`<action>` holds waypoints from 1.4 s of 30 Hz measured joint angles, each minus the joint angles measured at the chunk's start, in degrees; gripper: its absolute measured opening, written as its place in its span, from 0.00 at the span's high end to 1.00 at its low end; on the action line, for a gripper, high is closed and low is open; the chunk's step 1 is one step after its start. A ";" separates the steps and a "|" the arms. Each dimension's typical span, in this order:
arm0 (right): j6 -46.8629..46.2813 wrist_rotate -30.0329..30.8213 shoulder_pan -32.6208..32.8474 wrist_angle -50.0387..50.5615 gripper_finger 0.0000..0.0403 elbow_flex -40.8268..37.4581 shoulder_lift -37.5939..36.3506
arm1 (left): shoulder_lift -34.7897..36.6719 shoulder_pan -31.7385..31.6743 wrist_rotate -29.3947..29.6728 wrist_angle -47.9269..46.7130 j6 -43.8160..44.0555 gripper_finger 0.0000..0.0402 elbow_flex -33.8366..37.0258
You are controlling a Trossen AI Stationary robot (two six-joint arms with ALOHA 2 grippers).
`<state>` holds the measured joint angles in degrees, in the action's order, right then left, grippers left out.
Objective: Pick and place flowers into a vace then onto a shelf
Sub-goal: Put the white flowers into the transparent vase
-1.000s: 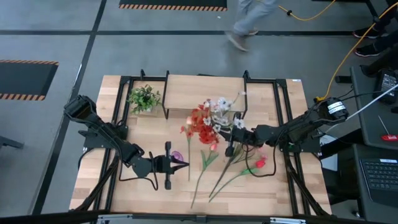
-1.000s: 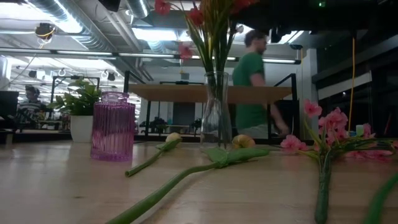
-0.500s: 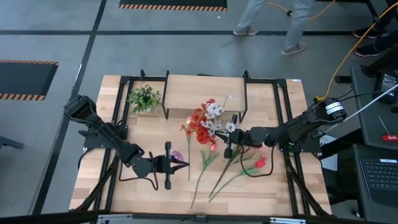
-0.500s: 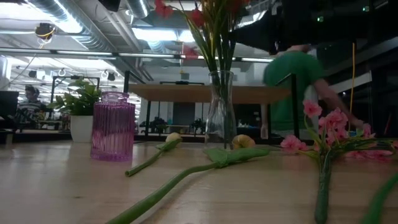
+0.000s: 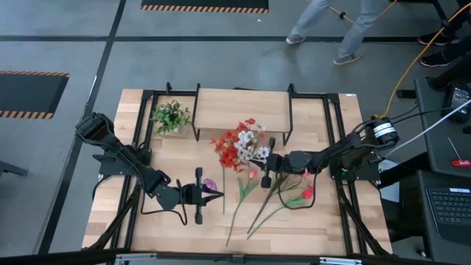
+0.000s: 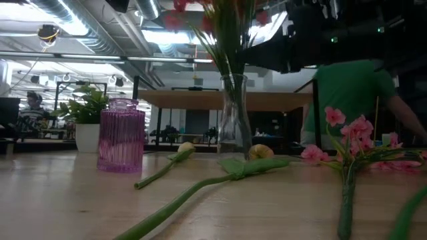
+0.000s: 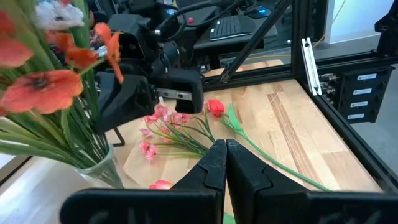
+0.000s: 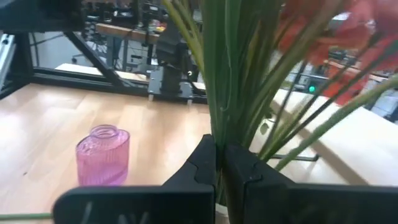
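Observation:
A clear glass vase (image 6: 233, 113) stands mid-table and holds red and white flowers (image 5: 241, 147). My right gripper (image 5: 263, 163) is at their green stems, shut on them. Loose flowers lie on the table: pink tulips (image 6: 260, 152), a pink spray (image 5: 298, 177) and a red tulip (image 5: 307, 193). My left gripper (image 5: 219, 194) hovers shut beside a small pink ribbed vase (image 5: 208, 184), touching nothing. The shelf (image 5: 239, 109) stands at the table's far edge. My right gripper pinches the green stems (image 8: 217, 124) of the bunch between its two fingers, above the vase's mouth. Which stems it has, I cannot tell. The fingers come level from the table's right side, across the upright stems. The stems' lower ends stand in the glass vase.
A small green plant in a white pot (image 5: 171, 116) stands at the far left, beside the shelf. Long stems (image 5: 239, 202) stretch toward the near edge. Black frame rails (image 5: 346, 147) run along both sides. A person (image 6: 350, 93) moves behind the table.
My right gripper has gone toward the table's left edge and down, staying shut. The white blooms it carries have come in among the red ones over the glass vase. A person has walked past beyond the far edge.

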<state>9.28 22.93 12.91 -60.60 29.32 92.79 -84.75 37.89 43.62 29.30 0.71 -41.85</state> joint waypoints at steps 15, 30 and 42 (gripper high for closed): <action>-1.54 -0.06 0.49 0.34 0.94 0.02 1.38 | 0.00 0.00 -0.01 -0.02 0.00 0.99 -0.02; -1.52 -0.12 1.60 3.49 0.85 0.02 1.29 | 0.00 0.00 -0.01 -1.44 0.02 0.99 -0.02; -1.64 -0.14 1.64 4.86 0.85 0.02 -1.14 | 0.00 0.00 -0.01 -1.79 1.07 0.99 -0.03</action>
<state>7.64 22.79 14.55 -55.74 29.34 91.65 -84.75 37.89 43.62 27.51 1.78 -41.88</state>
